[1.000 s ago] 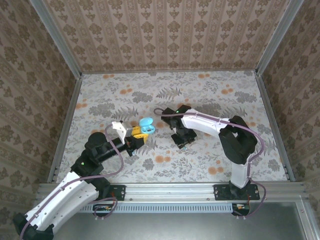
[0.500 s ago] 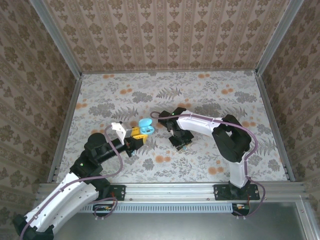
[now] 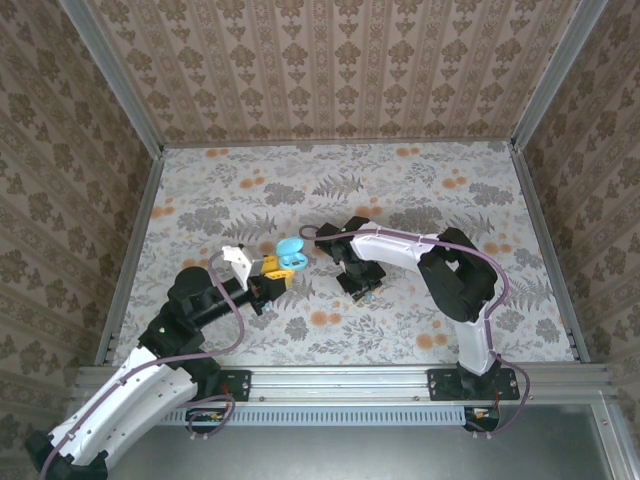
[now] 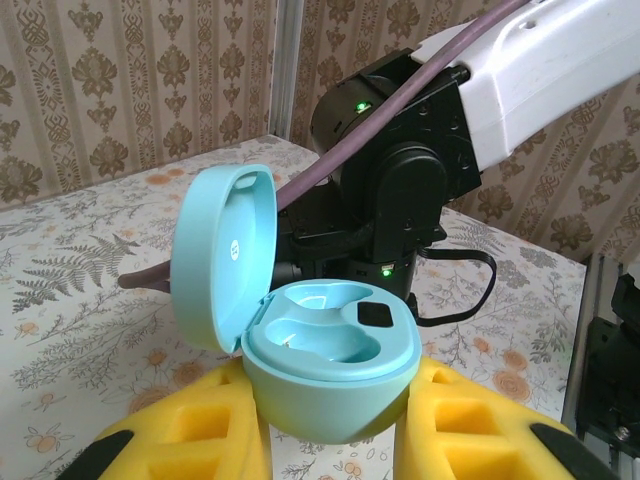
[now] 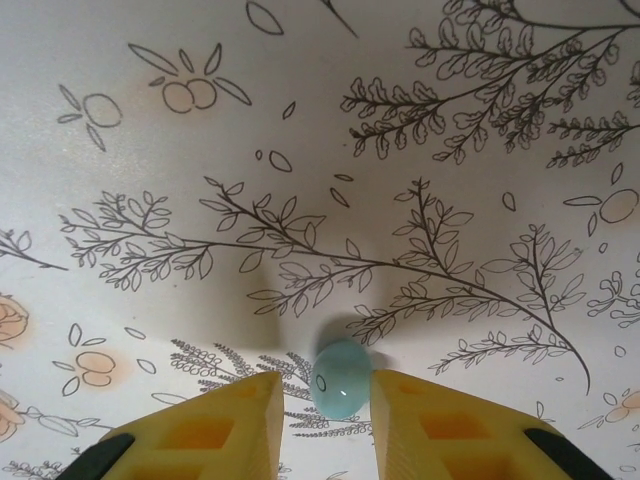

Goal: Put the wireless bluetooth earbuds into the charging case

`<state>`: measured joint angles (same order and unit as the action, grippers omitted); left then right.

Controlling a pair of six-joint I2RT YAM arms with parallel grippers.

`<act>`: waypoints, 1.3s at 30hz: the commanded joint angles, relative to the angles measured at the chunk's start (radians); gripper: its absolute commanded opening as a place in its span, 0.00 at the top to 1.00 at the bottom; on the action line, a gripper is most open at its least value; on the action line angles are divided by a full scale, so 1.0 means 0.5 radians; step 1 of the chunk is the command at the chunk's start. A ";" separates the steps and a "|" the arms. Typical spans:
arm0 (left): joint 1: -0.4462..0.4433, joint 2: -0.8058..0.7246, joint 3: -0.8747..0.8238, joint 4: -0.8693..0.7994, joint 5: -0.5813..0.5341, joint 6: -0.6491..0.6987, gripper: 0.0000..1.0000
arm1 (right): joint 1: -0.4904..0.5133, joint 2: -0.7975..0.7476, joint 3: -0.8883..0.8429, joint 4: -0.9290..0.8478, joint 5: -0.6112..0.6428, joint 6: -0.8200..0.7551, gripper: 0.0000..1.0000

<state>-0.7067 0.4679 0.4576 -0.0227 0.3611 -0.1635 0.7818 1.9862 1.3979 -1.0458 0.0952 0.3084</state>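
At the bottom of the left wrist view, the left claw (image 4: 330, 415) was clamped on the base of the teal charging case (image 4: 330, 365), a yellow pad pressed to each side. The grip sat low, which left the top of the case free. Its lid (image 4: 225, 255) stood hinged up at the left of the frame, and the two wells faced up. They looked empty, with a small dark patch on the case's face beside them. The case seemed to be held off the desk as a steady target for the other arm.

Just behind the case, the dark wrist of the right arm (image 4: 400, 190) filled the middle of the frame.

In the right wrist view, the right claw (image 5: 325, 400) was part open around a teal earbud (image 5: 342, 378) at the bottom centre, the bud loose between the yellow tips. The bud rested on the patterned desk (image 5: 300, 150) — a soft shadow lay on the pattern above it in the frame. Only its rounded back showed, so I could not tell which way its stem pointed.

From above, the left claw (image 3: 272, 268) and the case (image 3: 292, 253) sat left of centre. The right claw (image 3: 360, 285) was near them to the right — apart, not touching. My reading was that the bud had yet to be picked up and brought to a well.
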 commanded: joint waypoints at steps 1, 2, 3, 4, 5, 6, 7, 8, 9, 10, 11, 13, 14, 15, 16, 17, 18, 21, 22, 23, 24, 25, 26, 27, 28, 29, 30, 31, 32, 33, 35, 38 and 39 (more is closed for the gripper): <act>-0.012 -0.025 0.019 -0.009 -0.017 0.035 0.82 | 0.006 0.041 -0.007 0.008 0.058 -0.037 0.70; -0.013 -0.025 0.020 -0.010 -0.016 0.035 0.82 | 0.006 0.048 -0.010 0.014 0.058 -0.043 0.70; -0.013 -0.025 0.021 -0.007 -0.017 0.031 0.82 | 0.004 0.056 -0.012 0.011 0.057 -0.045 0.70; -0.013 -0.025 0.022 -0.009 -0.015 0.032 0.82 | 0.001 0.064 -0.013 0.011 0.058 -0.049 0.70; -0.012 -0.025 0.026 -0.010 -0.013 0.030 0.82 | -0.001 0.071 -0.018 0.012 0.058 -0.053 0.70; -0.013 -0.027 0.029 -0.017 -0.013 0.031 0.82 | 0.001 0.077 -0.019 0.016 0.059 -0.055 0.70; -0.012 -0.025 0.032 -0.022 -0.013 0.032 0.82 | -0.004 0.080 -0.025 0.022 0.053 -0.054 0.71; -0.013 -0.025 0.031 -0.028 -0.013 0.035 0.82 | -0.004 0.085 -0.030 0.026 0.049 -0.055 0.71; -0.012 -0.027 0.034 -0.028 -0.013 0.033 0.82 | -0.008 0.088 -0.034 0.031 0.046 -0.058 0.71; -0.013 -0.026 0.031 -0.028 -0.013 0.032 0.82 | -0.008 0.089 -0.038 0.035 0.046 -0.060 0.72; -0.012 -0.026 0.030 -0.027 -0.013 0.029 0.82 | -0.011 0.092 -0.041 0.036 0.046 -0.059 0.72; -0.012 -0.025 0.027 -0.025 -0.013 0.027 0.82 | -0.016 0.092 -0.050 0.038 0.043 -0.062 0.75; -0.011 -0.026 0.024 -0.023 -0.016 0.026 0.82 | -0.019 0.089 -0.054 0.042 0.040 -0.063 0.76; -0.013 -0.026 0.024 -0.024 -0.016 0.025 0.82 | -0.023 0.086 -0.058 0.042 0.037 -0.062 0.77; -0.012 -0.027 0.027 -0.020 -0.018 0.028 0.82 | -0.032 0.079 -0.061 0.044 0.034 -0.064 0.79; -0.012 -0.026 0.027 -0.019 -0.021 0.029 0.82 | -0.040 0.070 -0.072 0.050 0.026 -0.059 0.80; -0.013 -0.025 0.029 -0.019 -0.024 0.032 0.82 | -0.048 0.055 -0.079 0.059 0.014 -0.054 0.81; -0.013 -0.019 0.040 -0.021 -0.027 0.043 0.82 | -0.097 -0.030 -0.145 0.121 -0.088 -0.027 0.82; -0.013 -0.016 0.039 -0.013 -0.030 0.044 0.82 | -0.117 -0.075 -0.174 0.147 -0.127 -0.008 0.83; -0.011 -0.012 0.039 -0.006 -0.029 0.045 0.82 | -0.139 -0.132 -0.199 0.169 -0.163 0.012 0.83; -0.013 -0.006 0.039 0.007 -0.029 0.042 0.82 | -0.154 -0.187 -0.220 0.192 -0.191 0.033 0.84; -0.012 0.000 0.035 0.029 -0.026 0.036 0.82 | -0.175 -0.274 -0.255 0.227 -0.239 0.071 0.84; -0.011 0.014 0.030 0.057 -0.018 0.026 0.82 | -0.190 -0.357 -0.282 0.258 -0.288 0.118 0.85; -0.013 0.023 0.025 0.091 -0.009 0.018 0.82 | -0.203 -0.437 -0.307 0.289 -0.334 0.159 0.85; -0.016 0.042 0.017 0.128 0.007 0.010 0.82 | -0.211 -0.534 -0.338 0.334 -0.383 0.220 0.85; -0.016 0.060 0.009 0.180 0.016 0.004 0.82 | -0.214 -0.635 -0.366 0.385 -0.424 0.279 0.85; -0.014 0.075 0.005 0.221 0.023 0.003 0.82 | -0.214 -0.726 -0.387 0.425 -0.450 0.326 0.85; -0.016 0.091 0.001 0.259 0.029 0.007 0.82 | -0.214 -0.819 -0.409 0.472 -0.472 0.380 0.85; -0.017 0.108 0.001 0.301 0.035 0.017 0.82 | -0.214 -0.937 -0.429 0.516 -0.485 0.434 0.85; -0.019 0.121 -0.001 0.333 0.039 0.028 0.82 | -0.214 -1.032 -0.452 0.550 -0.486 0.475 0.84; -0.022 0.152 -0.007 0.418 0.043 0.049 0.82 | -0.211 -1.270 -0.502 0.644 -0.496 0.558 0.85; -0.033 0.194 -0.018 0.529 0.062 0.086 0.82 | -0.209 -1.576 -0.593 0.810 -0.511 0.674 0.85; -0.039 0.210 -0.024 0.571 0.068 0.096 0.82 | -0.205 -1.664 -0.621 0.854 -0.518 0.715 0.85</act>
<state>-0.7151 0.5652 0.4572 0.1471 0.3698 -0.1516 0.6724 1.2392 1.1332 -0.7078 -0.1303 0.5644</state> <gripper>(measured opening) 0.273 0.152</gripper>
